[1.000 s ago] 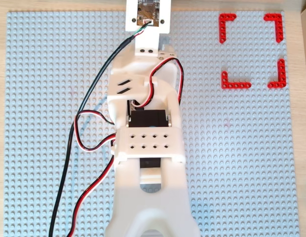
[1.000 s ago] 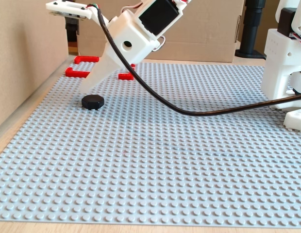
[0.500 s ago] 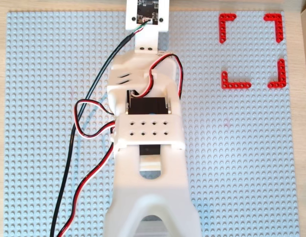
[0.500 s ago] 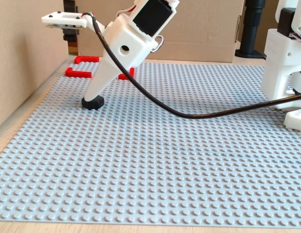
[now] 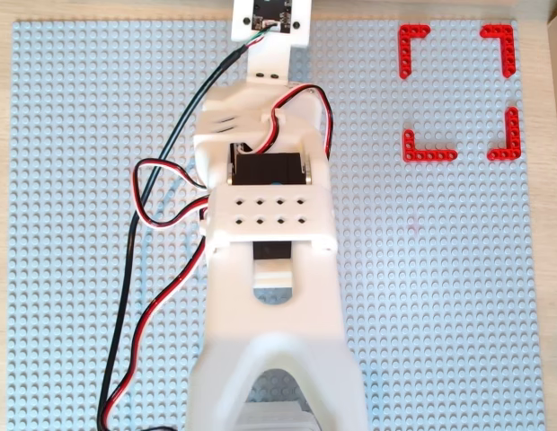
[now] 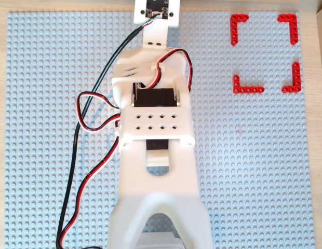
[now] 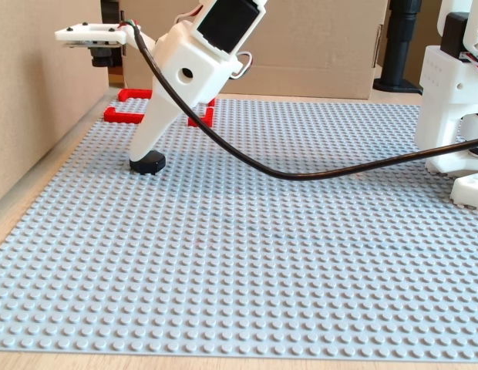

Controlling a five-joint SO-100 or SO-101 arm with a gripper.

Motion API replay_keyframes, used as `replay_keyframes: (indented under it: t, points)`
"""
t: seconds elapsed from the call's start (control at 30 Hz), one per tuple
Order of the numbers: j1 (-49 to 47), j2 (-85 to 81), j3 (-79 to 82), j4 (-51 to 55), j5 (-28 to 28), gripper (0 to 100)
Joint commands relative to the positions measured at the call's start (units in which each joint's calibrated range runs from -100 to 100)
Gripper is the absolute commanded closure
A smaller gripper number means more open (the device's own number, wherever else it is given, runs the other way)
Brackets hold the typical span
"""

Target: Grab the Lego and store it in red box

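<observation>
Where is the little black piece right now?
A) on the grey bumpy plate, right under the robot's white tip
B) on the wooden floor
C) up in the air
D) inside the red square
A: in the fixed view the Lego sits on the grey baseplate with the end effector down on it, while the red box lies apart, farther back.
</observation>
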Motion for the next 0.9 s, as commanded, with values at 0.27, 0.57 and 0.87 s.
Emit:
replay_keyframes:
  t: [0.27, 0.57, 0.87]
  points:
    - [0.07, 4.07, -8.61, 6.06, -0.22, 80]
    - [-0.01, 4.15, -8.61, 6.06, 0.04, 91]
    - [-0.01, 4.15, -8.52, 6.06, 0.04, 92]
